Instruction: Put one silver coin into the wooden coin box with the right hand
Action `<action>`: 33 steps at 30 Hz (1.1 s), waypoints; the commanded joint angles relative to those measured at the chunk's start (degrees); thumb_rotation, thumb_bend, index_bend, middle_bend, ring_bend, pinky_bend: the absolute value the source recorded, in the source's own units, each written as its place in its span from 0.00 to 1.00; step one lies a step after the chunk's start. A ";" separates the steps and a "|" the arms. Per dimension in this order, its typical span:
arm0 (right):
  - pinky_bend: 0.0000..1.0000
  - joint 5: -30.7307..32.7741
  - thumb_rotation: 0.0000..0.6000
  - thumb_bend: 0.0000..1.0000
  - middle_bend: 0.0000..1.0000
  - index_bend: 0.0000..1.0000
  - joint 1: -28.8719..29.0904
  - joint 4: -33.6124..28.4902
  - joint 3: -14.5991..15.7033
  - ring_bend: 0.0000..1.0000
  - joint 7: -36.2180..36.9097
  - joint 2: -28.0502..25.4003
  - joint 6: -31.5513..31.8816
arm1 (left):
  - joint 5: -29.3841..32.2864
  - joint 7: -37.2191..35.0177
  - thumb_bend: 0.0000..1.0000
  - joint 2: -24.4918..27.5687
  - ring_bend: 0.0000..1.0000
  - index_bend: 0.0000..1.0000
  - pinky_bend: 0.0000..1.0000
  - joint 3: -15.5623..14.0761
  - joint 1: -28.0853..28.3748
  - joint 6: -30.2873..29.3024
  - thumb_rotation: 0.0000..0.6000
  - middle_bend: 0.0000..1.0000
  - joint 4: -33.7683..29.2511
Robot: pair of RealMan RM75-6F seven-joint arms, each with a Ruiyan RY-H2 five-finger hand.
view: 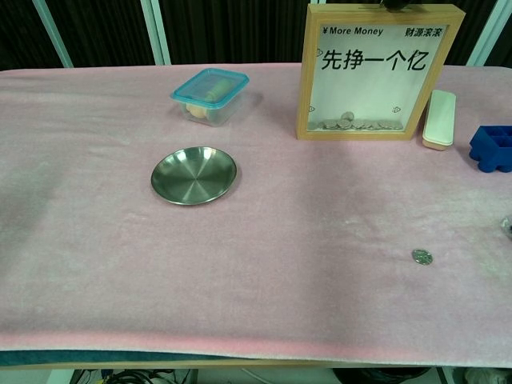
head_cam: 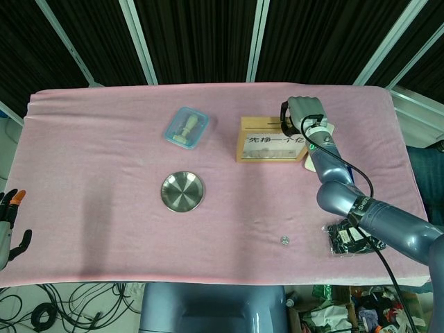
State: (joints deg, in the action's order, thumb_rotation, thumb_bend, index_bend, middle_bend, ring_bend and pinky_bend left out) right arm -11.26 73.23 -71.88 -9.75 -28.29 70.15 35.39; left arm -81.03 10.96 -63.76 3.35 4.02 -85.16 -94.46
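The wooden coin box (head_cam: 270,142) stands upright at the back right of the pink table; its window (view: 378,72) shows several coins at the bottom. My right hand (head_cam: 303,111) hovers over the right end of the box's top edge, fingers curled down toward the slot. Only its dark fingertips (view: 396,4) show in the chest view, and no frame shows whether a coin is between them. One silver coin (head_cam: 284,240) lies loose on the cloth near the front right (view: 422,256). My left hand (head_cam: 8,222) hangs off the table's front left corner, fingers apart and holding nothing.
A steel dish (head_cam: 182,191) sits mid-table, and a teal-lidded container (head_cam: 186,127) stands behind it. Right of the box lie a white case (view: 439,118) and a blue block (view: 491,148). A black object (head_cam: 350,239) lies under my right arm at the front right edge.
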 commanded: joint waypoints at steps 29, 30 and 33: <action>1.00 -0.84 1.00 0.27 0.90 0.12 0.34 -3.63 -1.67 0.97 3.75 -2.71 1.98 | 0.08 0.22 0.40 0.19 0.03 0.06 0.00 -0.03 -0.06 -0.02 1.00 0.04 -0.28; 1.00 -1.97 1.00 0.27 0.90 0.13 -0.27 -4.86 -2.57 0.97 4.94 -3.28 3.30 | 0.05 0.18 0.40 0.20 0.03 0.06 0.00 -0.05 -0.05 0.00 1.00 0.04 -0.27; 0.99 -8.45 1.00 0.27 0.85 0.16 -4.48 -12.17 -5.44 0.93 10.39 -5.95 9.86 | -0.08 -0.07 0.40 0.26 0.03 0.06 0.00 -0.10 0.02 0.15 1.00 0.04 -0.27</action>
State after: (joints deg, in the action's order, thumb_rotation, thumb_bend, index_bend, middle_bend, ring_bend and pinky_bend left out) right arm -14.66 72.19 -78.32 -12.73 -22.23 66.59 40.25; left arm -81.09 10.90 -63.51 3.25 4.03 -85.03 -94.73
